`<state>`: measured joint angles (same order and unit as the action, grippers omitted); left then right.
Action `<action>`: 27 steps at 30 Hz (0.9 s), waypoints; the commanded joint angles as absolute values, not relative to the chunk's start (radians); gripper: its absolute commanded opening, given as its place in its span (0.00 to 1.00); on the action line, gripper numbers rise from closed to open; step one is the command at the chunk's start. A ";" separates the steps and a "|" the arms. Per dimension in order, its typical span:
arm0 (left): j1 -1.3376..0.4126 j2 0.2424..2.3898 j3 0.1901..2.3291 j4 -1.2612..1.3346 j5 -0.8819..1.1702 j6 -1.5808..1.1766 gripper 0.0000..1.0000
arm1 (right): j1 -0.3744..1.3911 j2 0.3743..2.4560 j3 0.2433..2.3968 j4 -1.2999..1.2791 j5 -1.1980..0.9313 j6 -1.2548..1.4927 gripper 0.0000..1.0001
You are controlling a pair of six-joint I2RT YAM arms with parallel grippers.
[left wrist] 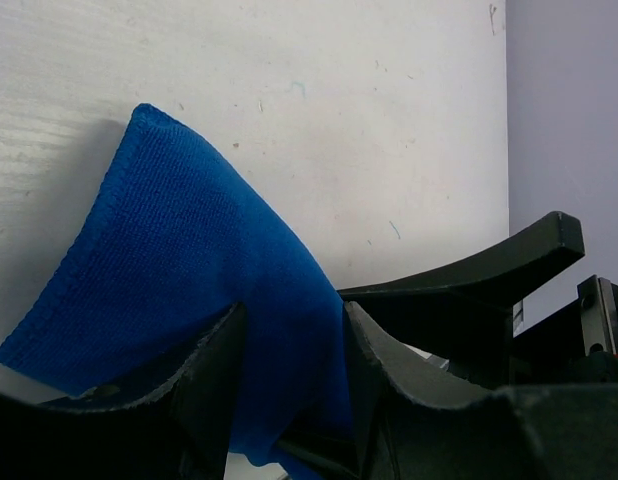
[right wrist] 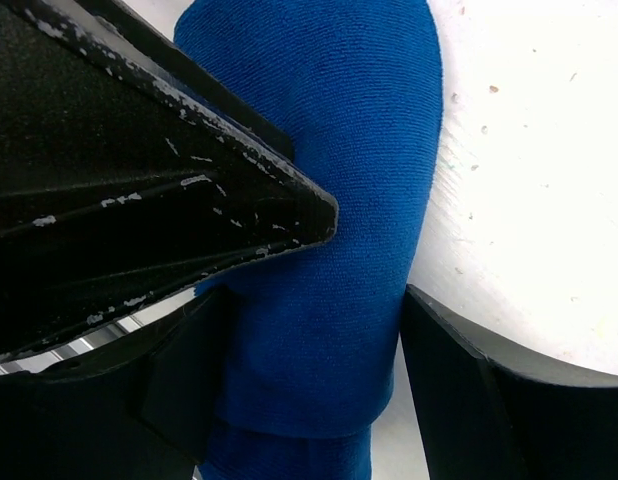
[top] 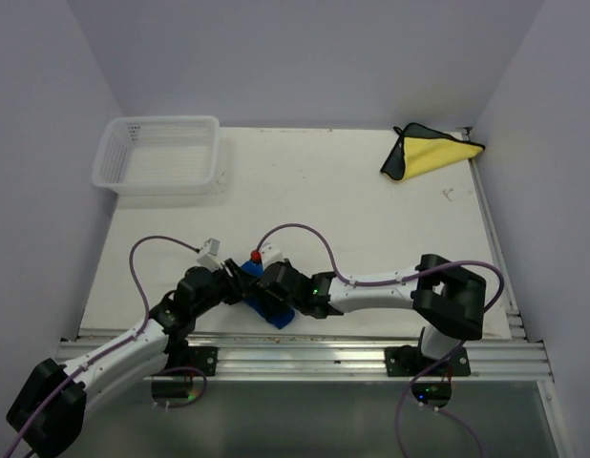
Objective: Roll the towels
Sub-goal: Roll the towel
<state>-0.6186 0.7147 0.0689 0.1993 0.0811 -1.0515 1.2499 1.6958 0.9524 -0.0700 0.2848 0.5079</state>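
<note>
the blue towel (top: pixel 274 313) lies bunched at the near edge of the table (top: pixel 371 219), just in front of the rail, with both arms bent in over it. the left gripper (top: pixel 240 279) is clamped on the blue towel (left wrist: pixel 189 260): in the left wrist view its two fingers (left wrist: pixel 214 370) press the cloth from either side, and a flat folded flap spreads away onto the white top. the right gripper (right wrist: pixel 311 300) is open around the towel, the thick blue roll filling the gap between its fingers (right wrist: pixel 459 390). a yellow and black towel (top: pixel 429 153) sits in the far right corner, well apart. a white basket (top: pixel 159 155) stands at the far left.
</note>
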 commanded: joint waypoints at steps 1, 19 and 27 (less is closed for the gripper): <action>-0.621 0.713 0.025 0.130 0.060 -1.015 0.48 | 1.244 1.726 0.968 -0.045 0.273 0.494 0.71; -0.621 0.801 0.236 0.011 -0.057 -0.913 0.51 | 1.278 1.735 0.891 -0.046 0.245 0.515 0.54; -0.615 0.830 0.259 0.002 -0.074 -0.897 0.51 | 1.281 1.695 0.874 -0.107 0.245 0.548 0.47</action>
